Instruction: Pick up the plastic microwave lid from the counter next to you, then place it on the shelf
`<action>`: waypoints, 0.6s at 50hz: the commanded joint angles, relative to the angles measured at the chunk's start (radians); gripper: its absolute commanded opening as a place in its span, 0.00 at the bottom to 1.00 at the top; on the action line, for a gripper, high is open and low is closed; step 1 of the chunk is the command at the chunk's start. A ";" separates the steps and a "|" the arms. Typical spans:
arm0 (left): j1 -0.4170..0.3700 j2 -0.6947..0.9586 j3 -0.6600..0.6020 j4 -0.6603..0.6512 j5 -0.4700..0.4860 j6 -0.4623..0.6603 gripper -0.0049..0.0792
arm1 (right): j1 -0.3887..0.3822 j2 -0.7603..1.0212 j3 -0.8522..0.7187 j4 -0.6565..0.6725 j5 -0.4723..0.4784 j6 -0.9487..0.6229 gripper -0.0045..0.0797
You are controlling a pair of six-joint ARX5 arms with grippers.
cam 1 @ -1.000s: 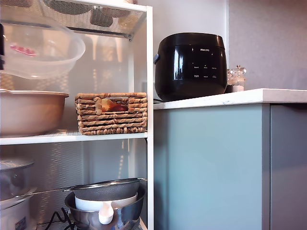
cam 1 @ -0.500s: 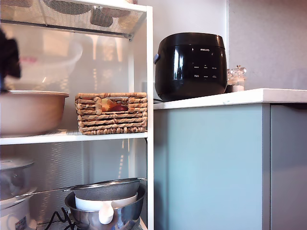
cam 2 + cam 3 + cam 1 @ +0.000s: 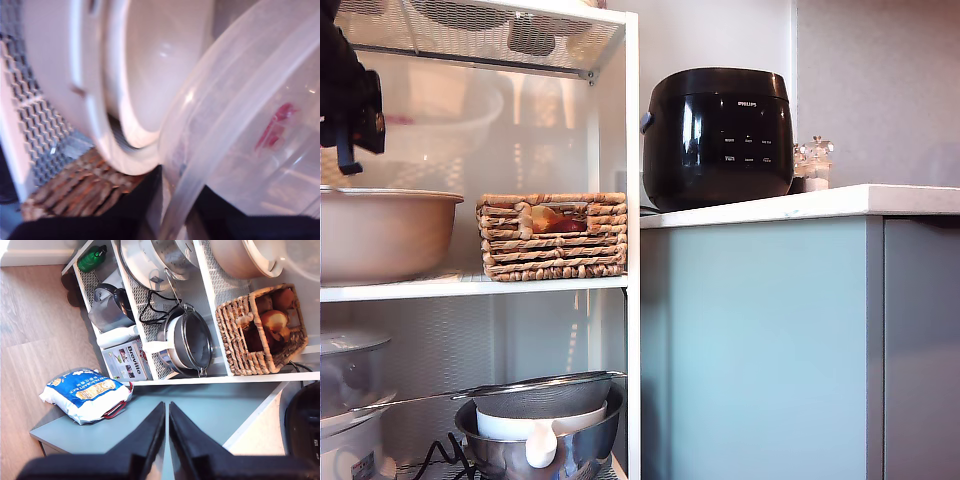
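On the rack's middle level, at the exterior view's left: one clear plastic lid [image 3: 440,125], rim flared, pink mark showing, held in the air above a beige bowl [image 3: 385,235] and not yet resting on the shelf [image 3: 520,287]. Beside the bowl, a wicker basket [image 3: 553,236]. My first gripper [image 3: 172,212]: pinching the lid's rim, its dark fingers either side of the edge. My second gripper [image 3: 166,427]: fingers pressed together, empty, hanging over the blue-grey cabinet side, well apart from the lid. On the counter [image 3: 820,203], a black rice cooker [image 3: 718,135]. Step in hand, by my reading: carrying in for placement. Next move calls for lowering the lid onto a steady resting place, then letting go.
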 commanded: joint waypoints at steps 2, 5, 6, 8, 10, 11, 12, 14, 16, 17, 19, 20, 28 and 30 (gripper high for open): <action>0.001 0.024 0.008 0.014 -0.006 0.004 0.11 | 0.000 0.003 -0.003 0.006 -0.001 0.008 0.04; 0.001 0.029 0.009 0.015 -0.006 0.004 0.11 | 0.000 0.003 -0.003 0.006 -0.001 0.008 0.04; 0.001 0.031 0.009 0.015 -0.006 0.004 0.11 | 0.000 0.003 -0.003 0.006 -0.001 0.008 0.04; 0.001 0.037 0.009 0.016 -0.006 0.004 0.11 | 0.000 0.003 -0.003 0.006 -0.002 0.012 0.04; 0.001 0.039 0.009 0.016 -0.006 0.004 0.11 | 0.000 0.003 -0.003 0.006 -0.002 0.013 0.04; 0.001 0.040 0.009 0.015 -0.006 0.004 0.11 | 0.000 0.003 -0.003 0.006 -0.001 0.013 0.04; 0.001 0.040 0.009 0.015 -0.006 0.004 0.11 | 0.000 0.003 -0.003 0.006 -0.002 0.013 0.04; 0.001 0.040 0.009 0.014 -0.006 0.004 0.12 | 0.000 0.003 -0.003 0.006 -0.002 0.019 0.04; 0.003 0.040 0.010 0.015 -0.008 0.004 0.15 | 0.000 0.003 -0.003 0.006 -0.003 0.024 0.04; 0.005 0.040 0.009 0.018 -0.010 0.004 0.17 | 0.000 0.003 -0.003 0.006 -0.003 0.025 0.04; 0.010 0.040 0.009 0.018 -0.011 0.005 0.24 | 0.000 0.003 -0.003 0.006 -0.003 0.026 0.04; 0.011 0.040 0.009 0.019 -0.010 0.005 0.28 | 0.000 0.003 -0.003 0.006 -0.003 0.026 0.04; 0.026 0.040 0.009 0.042 -0.010 0.042 0.58 | 0.000 0.003 -0.003 0.006 -0.003 0.027 0.04; 0.032 0.040 0.009 0.055 -0.009 0.055 0.59 | 0.000 0.003 -0.003 0.006 -0.003 0.027 0.04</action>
